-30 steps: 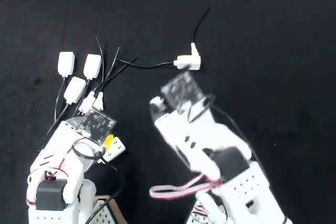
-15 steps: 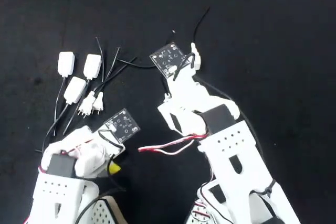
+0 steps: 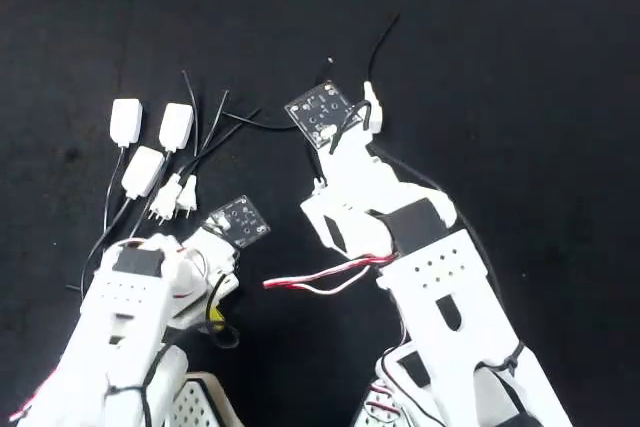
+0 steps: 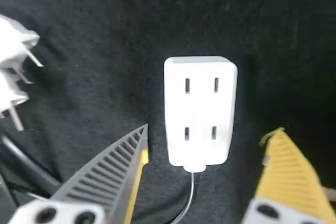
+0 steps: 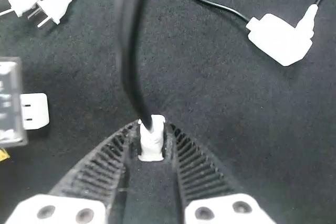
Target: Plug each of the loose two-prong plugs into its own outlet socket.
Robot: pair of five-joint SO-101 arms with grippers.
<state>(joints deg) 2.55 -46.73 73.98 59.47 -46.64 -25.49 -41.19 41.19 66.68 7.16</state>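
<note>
Clamping a white plug [image 5: 151,148] at its black cord [image 5: 131,51], our R gripper [image 5: 152,129] sits tight on it. Our L gripper [image 4: 210,128] is spread wide astride an outlet block [image 4: 199,93] on the black table [image 4: 105,3]; two loose plugs [image 4: 13,77] nearby.

No readable text, labels or numbers.

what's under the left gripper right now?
A white outlet block lies flat on the black cloth between the open left gripper's fingers, neither touching it. Its four slots are empty; a thin cord leaves one end. Anything beneath the block is covered.
</note>
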